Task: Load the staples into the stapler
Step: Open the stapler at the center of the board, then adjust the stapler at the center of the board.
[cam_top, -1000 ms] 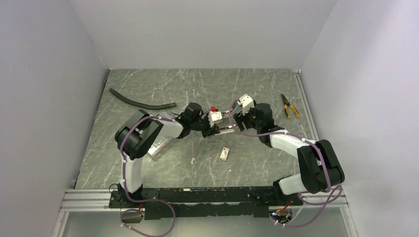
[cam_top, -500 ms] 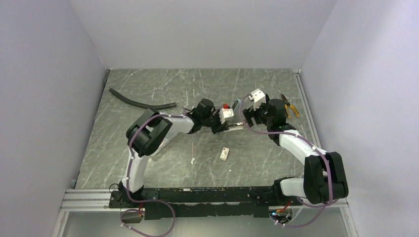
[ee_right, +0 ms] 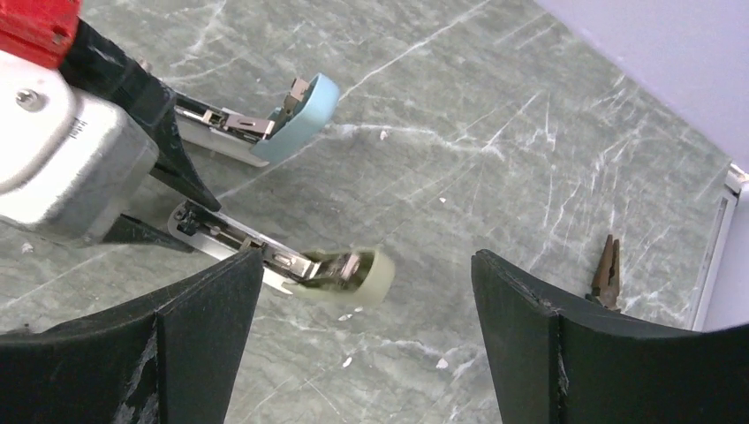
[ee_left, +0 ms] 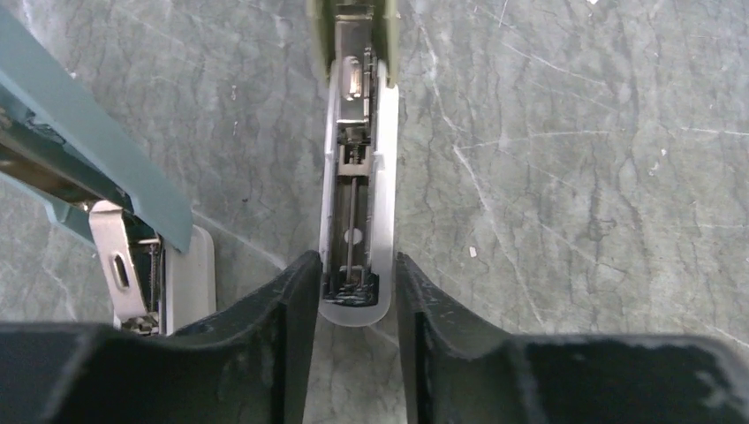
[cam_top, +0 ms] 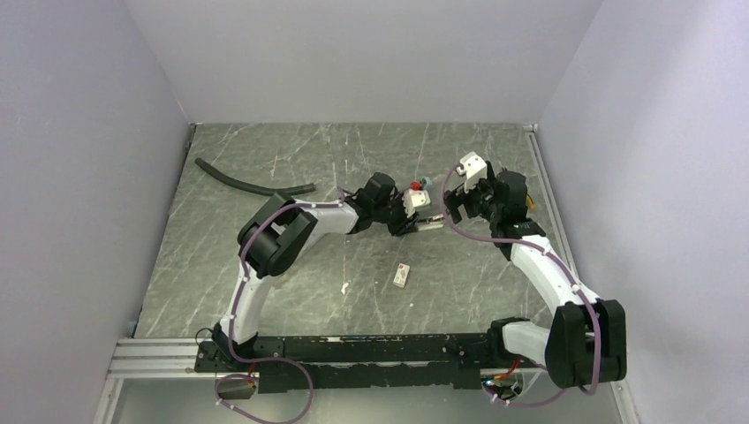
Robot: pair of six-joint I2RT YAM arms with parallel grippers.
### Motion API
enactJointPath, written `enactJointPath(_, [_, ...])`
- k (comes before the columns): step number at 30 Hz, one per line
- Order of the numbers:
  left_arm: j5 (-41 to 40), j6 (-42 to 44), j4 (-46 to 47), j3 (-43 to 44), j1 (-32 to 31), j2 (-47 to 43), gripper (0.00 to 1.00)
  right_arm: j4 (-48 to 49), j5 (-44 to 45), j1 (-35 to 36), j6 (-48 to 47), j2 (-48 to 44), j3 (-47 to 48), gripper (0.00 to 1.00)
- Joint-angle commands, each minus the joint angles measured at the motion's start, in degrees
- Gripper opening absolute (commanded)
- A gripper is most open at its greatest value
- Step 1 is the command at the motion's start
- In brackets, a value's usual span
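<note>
Two staplers lie open side by side on the table. The pale stapler (ee_left: 357, 177) shows its bare metal channel, and its front end sits between my left gripper's (ee_left: 355, 261) fingers. The left finger (ee_left: 291, 300) touches it; a thin gap shows at the right finger, so the jaws stand slightly open. A teal stapler (ee_left: 88, 168) lies to its left. My right gripper (ee_right: 366, 258) is wide open and holds nothing, with the pale stapler's rear end near its left finger. The staples, a small white box (cam_top: 403, 276), lie apart nearer the arm bases.
A black hose (cam_top: 252, 184) curves at the far left of the table. Pliers (ee_right: 605, 269) lie close to the right wall, beyond my right gripper. The right wall and the table's raised edge stand just behind the right arm.
Both arms have shifted to the right with the pale stapler. My left gripper's jaws have loosened around its front end. The right gripper has opened wider and drawn off to the right.
</note>
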Motion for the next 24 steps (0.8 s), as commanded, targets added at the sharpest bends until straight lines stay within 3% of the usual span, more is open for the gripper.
enactJointPath(1, [-3.7, 0.7, -8.7, -0.9, -0.6, 1.1, 0.46, -1.7, -2.5, -0.6, -0.6, -2.2, 2.5, 0.92])
enactJointPath(8, [-4.3, 2.2, -9.9, -2.2, -0.6, -3.7, 0.61, -4.6, -5.0, -0.6, -0.8, -3.2, 3.8, 0.93])
enactJointPath(16, [-4.9, 3.0, -10.1, -2.4, -0.6, -5.2, 0.61, -6.3, -5.4, -0.6, -0.8, -5.4, 2.6, 0.92])
enactJointPath(24, [-3.5, -1.5, -13.5, 1.3, -0.6, -4.1, 0.63, -7.5, -4.2, -0.7, -1.1, -6.4, 2.0, 0.92])
